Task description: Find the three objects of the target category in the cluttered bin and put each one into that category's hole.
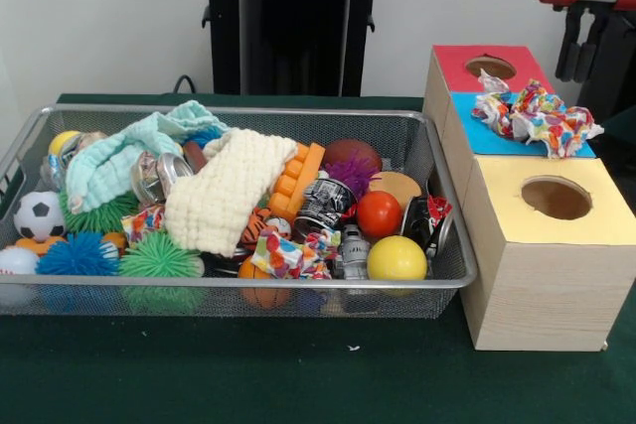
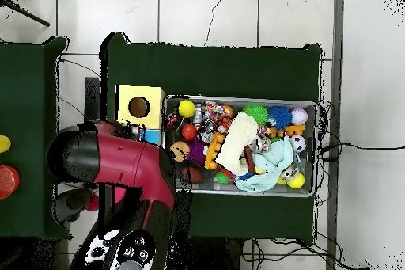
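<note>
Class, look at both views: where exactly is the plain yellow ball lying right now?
In the front view the plain yellow ball lies in the wire mesh bin, at its near right corner, just below the red ball. In the overhead view it sits beside the yellow-topped box.

Front cam sat low and close at the near table edge, looking level-ish across the green table (image 1: 298,374) at the wire bin (image 1: 238,295) and the wooden box w/ holes (image 1: 542,275), white wall behind. Overhead cam hung high, looking straight down, much farther out, taking in the whole table (image 2: 213,69), tiled floor round it and the red arm (image 2: 126,164) lower left. Both views shared the bin (image 2: 241,99) w/ its clutter and the box (image 2: 126,96) beside it, but turned half round against each other.
</note>
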{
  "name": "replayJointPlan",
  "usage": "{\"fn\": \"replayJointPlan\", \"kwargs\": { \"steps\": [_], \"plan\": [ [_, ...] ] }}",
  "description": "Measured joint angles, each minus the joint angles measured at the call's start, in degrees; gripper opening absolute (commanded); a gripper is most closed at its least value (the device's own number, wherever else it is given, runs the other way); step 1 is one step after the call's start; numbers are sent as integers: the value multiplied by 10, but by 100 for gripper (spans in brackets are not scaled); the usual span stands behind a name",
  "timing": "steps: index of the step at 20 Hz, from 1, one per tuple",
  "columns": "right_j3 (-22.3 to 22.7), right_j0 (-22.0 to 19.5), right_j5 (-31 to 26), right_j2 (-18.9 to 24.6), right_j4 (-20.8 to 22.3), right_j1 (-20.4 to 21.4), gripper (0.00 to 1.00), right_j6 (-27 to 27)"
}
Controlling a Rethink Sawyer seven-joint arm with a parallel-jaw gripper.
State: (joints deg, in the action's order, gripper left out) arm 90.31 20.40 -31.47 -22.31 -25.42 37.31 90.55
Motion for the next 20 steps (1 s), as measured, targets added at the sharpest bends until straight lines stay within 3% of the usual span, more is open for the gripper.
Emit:
{"fn": "replayJointPlan", "kwargs": {
  "steps": [1,15,20],
  "plan": [
    [0,0,4,-2,0,0,100,0],
    [0,4,-10,-3,2,-3,100,0],
    [-1,14,-67,-12,4,-13,100,0]
  ]
}}
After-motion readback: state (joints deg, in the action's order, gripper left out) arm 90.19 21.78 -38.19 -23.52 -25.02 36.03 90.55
